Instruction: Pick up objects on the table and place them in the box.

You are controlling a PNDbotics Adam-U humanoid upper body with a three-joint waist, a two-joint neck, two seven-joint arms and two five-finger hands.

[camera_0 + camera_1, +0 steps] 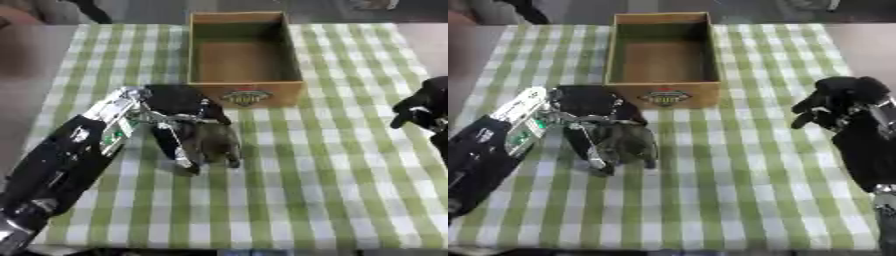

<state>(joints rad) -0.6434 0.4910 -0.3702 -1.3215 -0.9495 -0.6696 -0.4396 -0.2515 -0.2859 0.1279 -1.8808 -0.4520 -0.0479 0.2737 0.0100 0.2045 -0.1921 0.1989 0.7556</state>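
In the left eye view, the left hand [188, 127] reaches in over the green checked tablecloth [332, 190] and has its fingers curled down round a dull grey-brown object [214, 140] that sits on the cloth just in front of the wooden box [245, 95]. What the object is I cannot make out; it looks like a small rounded lump, possibly soft. If so, it should be light and give a little under the fingers, so a hold across its middle, thumb on one side and fingers on the other, seems the safest place. The box stands open with nothing showing inside, its near wall carrying a label.

In the right eye view, the right hand [833, 107] hovers at the right side, well apart from the object, fingers curled and holding nothing. The box's near wall is the edge to clear: the object likely needs lifting above it before moving forward. The cloth between object and box is bare, and there is wide open room to the right.
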